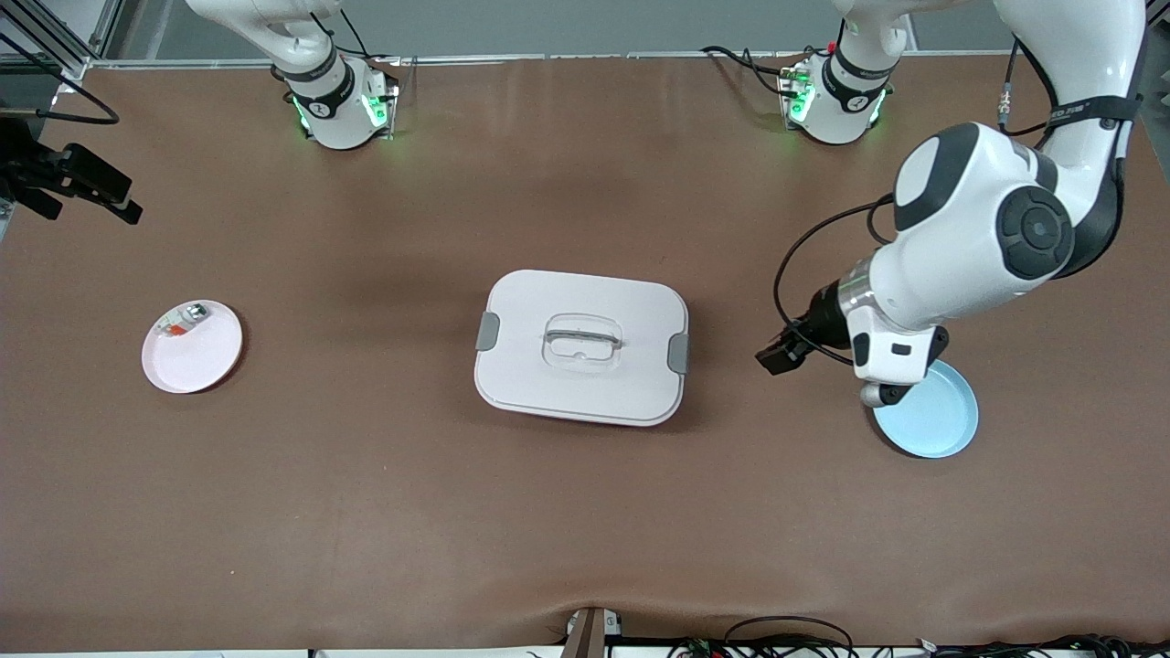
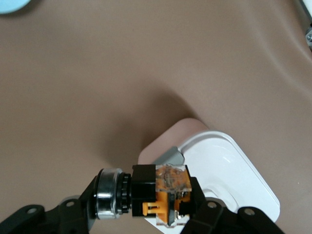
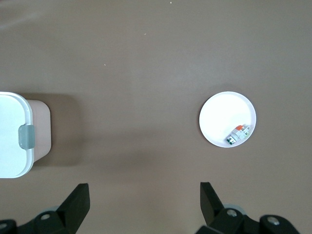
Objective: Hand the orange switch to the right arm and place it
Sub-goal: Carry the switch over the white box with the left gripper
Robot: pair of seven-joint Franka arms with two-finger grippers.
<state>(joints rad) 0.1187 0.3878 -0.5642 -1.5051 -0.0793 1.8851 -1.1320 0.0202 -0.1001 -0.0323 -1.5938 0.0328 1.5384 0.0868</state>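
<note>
Left gripper point(image 2: 146, 207): clamped on the orange switch point(image 2: 158, 195), up in the air over bare brown table point(image 1: 585, 512) between the lidded box and the blue plate, toward the left arm's end

Orange switch: black body, orange middle, silvery ring end; lying crosswise between the black fingers point(image 2: 78, 207); seen clearly only in the left wrist view, a small dark shape in the front view beyond the white wrist

Left arm point(image 1: 987, 238): bent down from its base at the edge where the bases stand; wrist overlapping the blue plate's rim in the front view

Right gripper point(image 3: 144, 200): spread wide, holding nothing; high over open table between the box and the pink plate; in the front view, its black fingers showing at the left edge

Blue plate point(image 1: 937, 425): toward the left arm's end, bare where visible; a sliver at a corner of the left wrist view

Pink plate point(image 1: 192, 347): toward the right arm's end, well apart from the box

Small clear-silver part point(image 1: 183, 323): on the pink plate against its rim, red-orange piece showing; plainer in the right wrist view point(image 3: 238, 134)

White box point(image 1: 581, 345): mid-table, lid on, grey clips at both short ends, clear handle on top; pinkish body under the lid shown in wrist views only
</note>
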